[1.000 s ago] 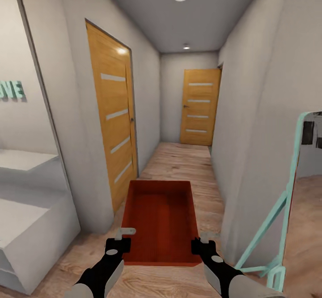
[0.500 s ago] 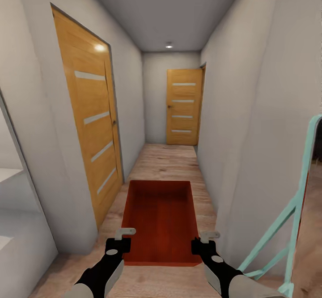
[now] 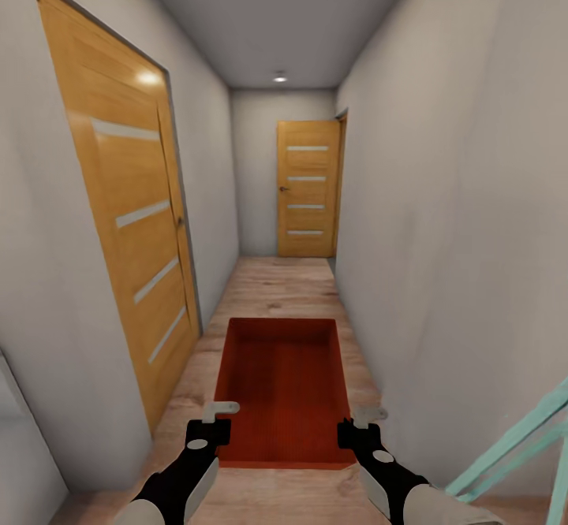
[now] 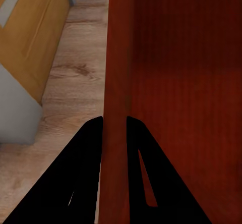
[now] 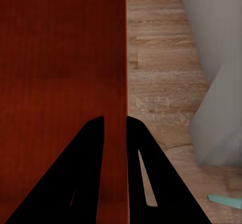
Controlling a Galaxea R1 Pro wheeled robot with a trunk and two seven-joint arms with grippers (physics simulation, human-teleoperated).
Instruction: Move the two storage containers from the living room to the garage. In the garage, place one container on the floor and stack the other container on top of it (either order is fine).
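I had rolled deeper into the hallway, both claws, left claw (image 3: 211,416) and right claw (image 3: 360,418), clamped on the storage container (image 3: 284,387); garage not reached yet.

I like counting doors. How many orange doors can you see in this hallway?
2. One door is on the left wall close by; the other door is at the hallway's far end. More may be hidden.
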